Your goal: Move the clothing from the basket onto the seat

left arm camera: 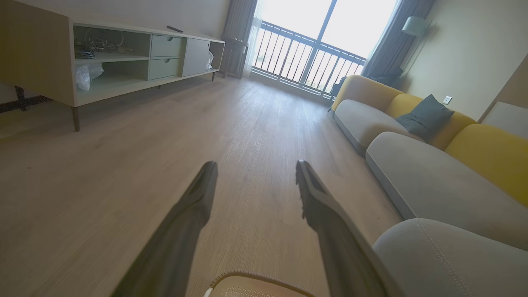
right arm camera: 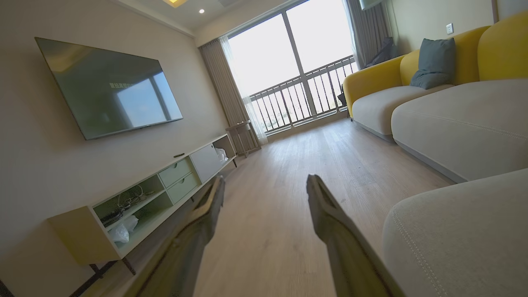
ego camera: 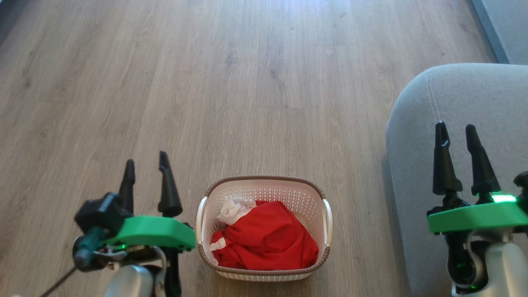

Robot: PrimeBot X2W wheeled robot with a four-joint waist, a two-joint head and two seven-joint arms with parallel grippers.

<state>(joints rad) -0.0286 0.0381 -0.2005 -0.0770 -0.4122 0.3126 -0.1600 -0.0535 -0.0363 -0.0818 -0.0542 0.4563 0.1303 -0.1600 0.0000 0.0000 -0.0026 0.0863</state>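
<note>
The cream basket [ego camera: 264, 187] with a brown rim stands on the wood floor at bottom centre of the head view. Red clothing [ego camera: 270, 239] with white trim lies bunched inside it. My left gripper [ego camera: 146, 163] hovers open just left of the basket, nothing between its fingers. The grey seat [ego camera: 474, 99] with light double stitching rises on the right, and my right gripper [ego camera: 456, 130] hangs open over its front part. In the left wrist view the open left gripper [left arm camera: 255, 165] points down the room, the basket rim [left arm camera: 255, 280] shows at the bottom edge, and the seat [left arm camera: 445, 255] lies at lower right.
A long sofa [right arm camera: 453, 119] of grey cushions with yellow backs and a dark pillow [right arm camera: 435, 62] runs along the right. A low TV cabinet [right arm camera: 165, 189] under a wall screen lines the left wall. Wood floor [ego camera: 247, 82] stretches ahead toward a balcony window [left arm camera: 313, 49].
</note>
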